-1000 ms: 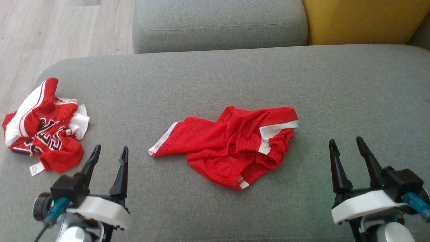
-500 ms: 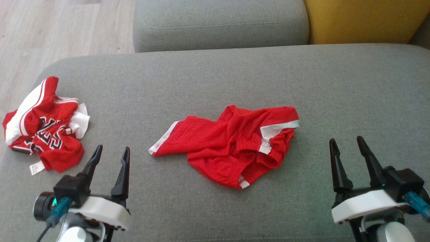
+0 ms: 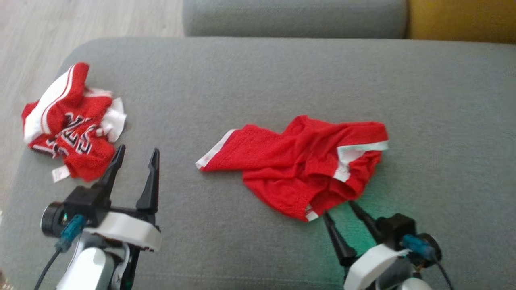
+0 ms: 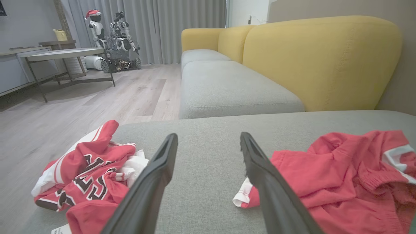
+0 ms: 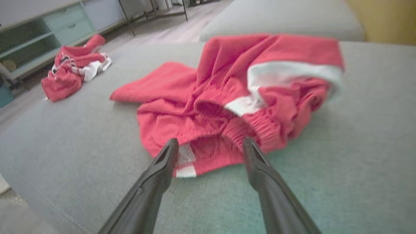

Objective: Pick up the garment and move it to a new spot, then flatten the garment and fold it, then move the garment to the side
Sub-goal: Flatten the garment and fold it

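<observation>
Red shorts lie crumpled at centre frame on the grey sofa cushion. Right tool, lower right: fingers spread wide, tips at the shorts' near hem. Left tool, lower left: wide, holding nothing. Jersey, upper left: black lettering unreadable.

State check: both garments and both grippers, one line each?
red shorts: crumpled, lying on the grey seat, not held.
jersey: bunched up at the seat's left end, untouched.
left gripper: open, empty, pointing at bare seat between the garments.
right gripper: open, fingertips at the shorts' near hem, not closed on it.
</observation>
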